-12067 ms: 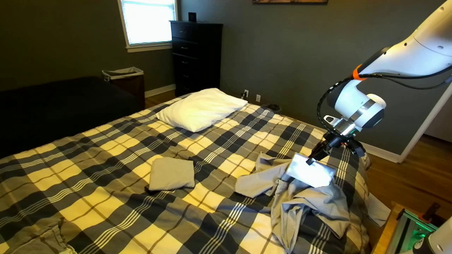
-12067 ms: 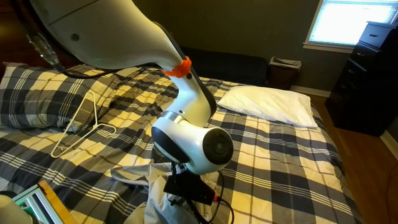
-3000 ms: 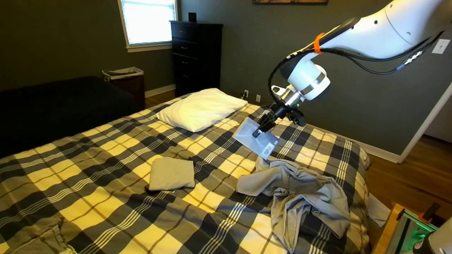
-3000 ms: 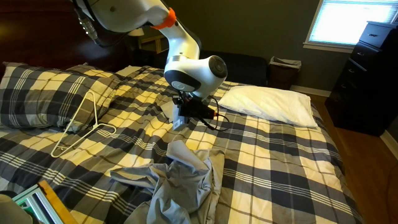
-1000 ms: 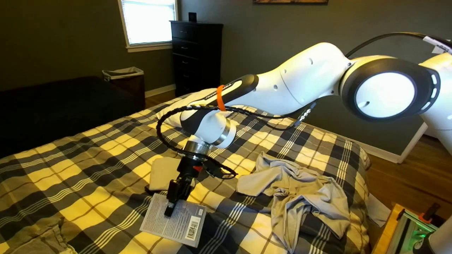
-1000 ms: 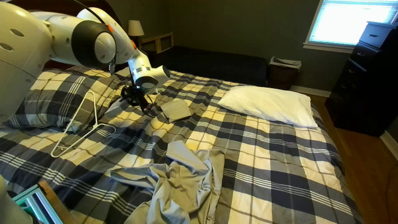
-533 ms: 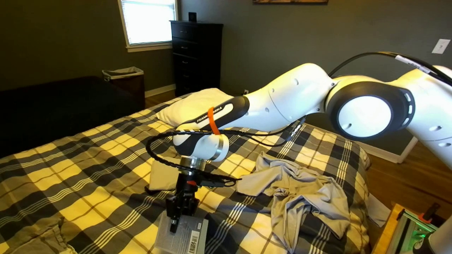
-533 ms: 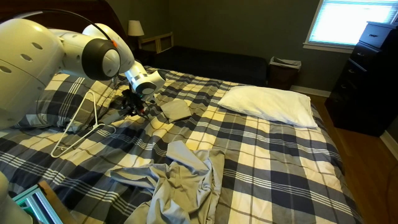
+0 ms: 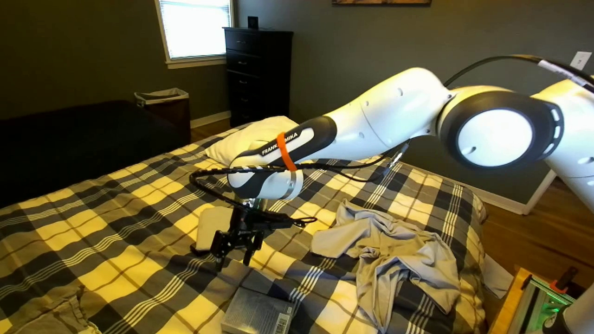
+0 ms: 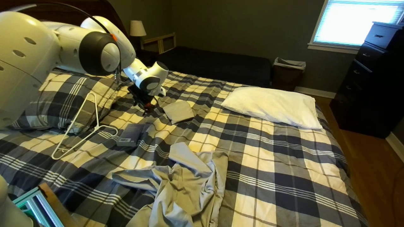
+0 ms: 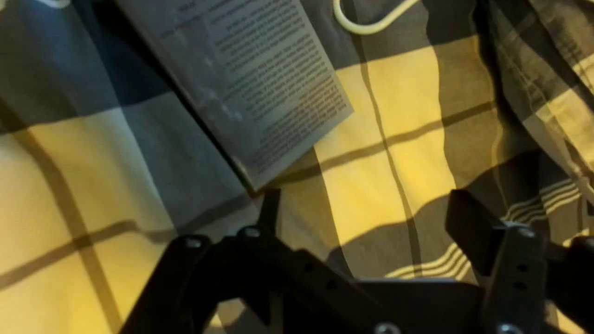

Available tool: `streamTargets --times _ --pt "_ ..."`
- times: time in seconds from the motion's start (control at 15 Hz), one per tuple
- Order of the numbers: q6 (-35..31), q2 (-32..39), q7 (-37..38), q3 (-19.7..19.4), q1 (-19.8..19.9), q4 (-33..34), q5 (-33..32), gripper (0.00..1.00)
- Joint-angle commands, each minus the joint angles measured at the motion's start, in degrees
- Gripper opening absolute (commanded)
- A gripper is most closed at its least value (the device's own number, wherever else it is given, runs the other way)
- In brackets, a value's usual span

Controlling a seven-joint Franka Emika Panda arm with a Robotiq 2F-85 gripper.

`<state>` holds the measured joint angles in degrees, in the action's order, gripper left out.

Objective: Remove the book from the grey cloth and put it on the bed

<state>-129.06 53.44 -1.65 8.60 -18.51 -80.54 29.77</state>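
Observation:
The book (image 9: 257, 311), grey with printed text and a barcode, lies flat on the plaid bed (image 9: 139, 195). In an exterior view the book (image 10: 131, 134) rests close to a white hanger. My gripper (image 9: 233, 264) is above the bed, apart from the book, with nothing between its fingers. The wrist view shows the gripper (image 11: 365, 199) with jaws spread wide over bare plaid fabric; a corner of the book (image 11: 250, 83) is just beyond one fingertip. The crumpled grey cloth (image 9: 394, 250) lies some distance away with nothing on it.
A folded grey cloth (image 10: 180, 112) lies near the gripper, partly behind the arm in an exterior view. The white hanger (image 10: 97, 127) and a plaid pillow (image 10: 72, 101) are beside the book. A white pillow (image 10: 273, 107) lies farther off on the bed.
The book was carried from the crumpled grey cloth across the bed and lowered. Within the last half second my gripper opened, let go of it and rose away.

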Motion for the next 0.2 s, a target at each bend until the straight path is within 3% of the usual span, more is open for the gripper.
streamTargets --times 0.0,0.07,0.13 --pt "-2.63 -12.36 8.99 -1.51 -3.15 -9.00 -10.70 1.00" --pt "-1.69 -5.26 5.38 2.24 0.94 -2.62 -8.05 1.00" --pt "-1.59 -7.94 7.30 1.93 0.13 -3.83 -9.94 1.00"
